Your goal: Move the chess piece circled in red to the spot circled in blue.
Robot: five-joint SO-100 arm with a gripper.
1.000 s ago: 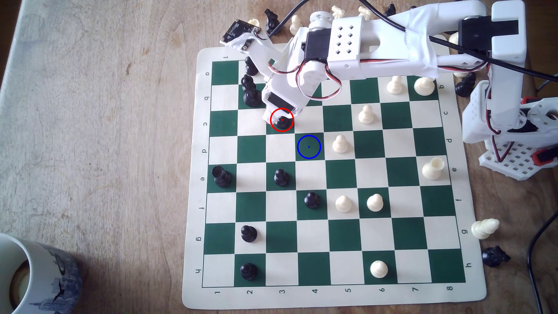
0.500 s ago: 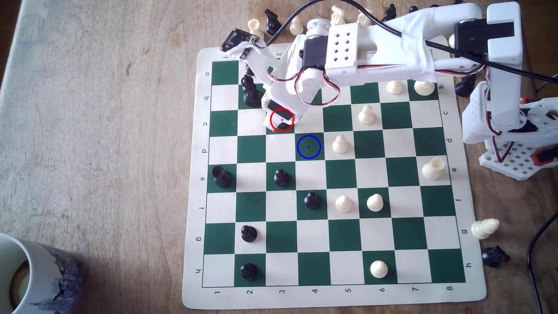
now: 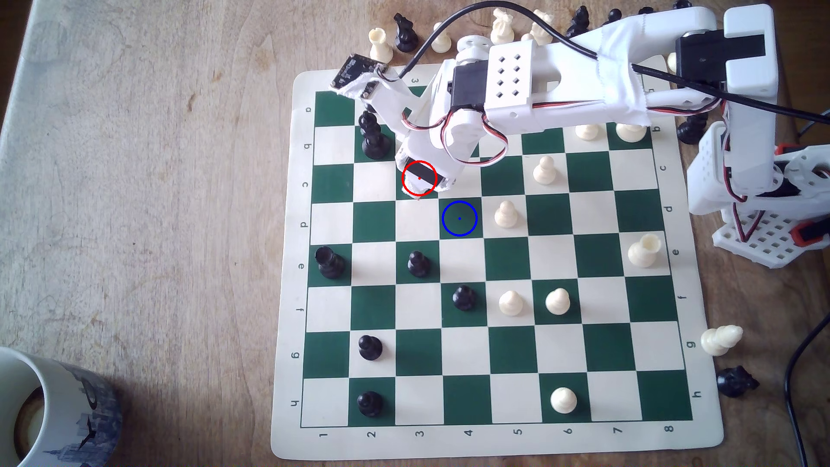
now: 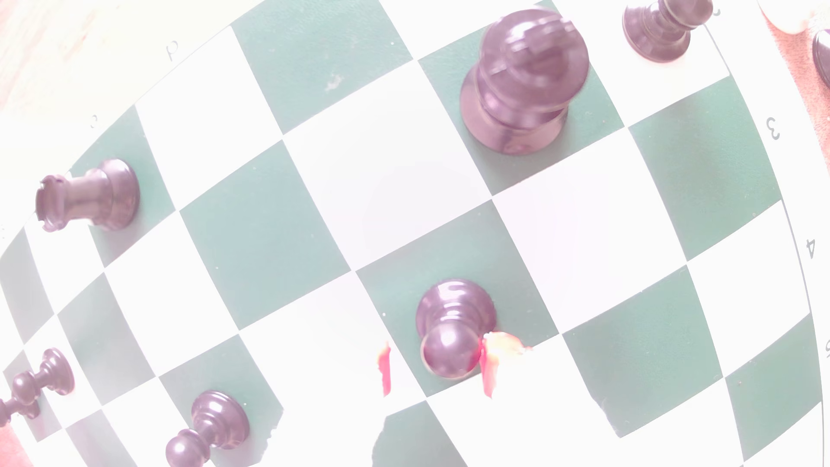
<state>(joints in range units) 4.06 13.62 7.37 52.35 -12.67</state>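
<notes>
While the arm reaches over the chessboard (image 3: 494, 442) from the exterior view's right, its pincer (image 4: 433, 370) stands lowered over the red-ringed green square, a posture that reads as a grasp being set up.

Item: black pawn (image 4: 451, 330). Upright on its green square, directly under the pincer; in the wrist view its ball head sits between the two orange-edged fingertips (image 4: 487, 370). In the exterior view the wrist body covers it.

Item: pincer. Jaws parted, a little wider than the pawn's head. One fingertip appears to touch or nearly touch the head; the other stands clear of it with a gap. Glare washes out the finger bodies, so contact cannot be settled. Judged open and not yet gripping.

Item: target spot (image 3: 459, 218). Green square with blue ring and dot, diagonally adjoining the pincer's square, bare of pieces, so the carry is likely short.

Item: cream pawn (image 3: 506, 214). Just beyond the spot from the pincer; a likely hazard at set-down.

Item: tall black piece (image 3: 373, 137). Near the pincer, on the side away from the spot.

Item: mug (image 3: 63, 404). On the desk, well apart from the pincer.
</notes>
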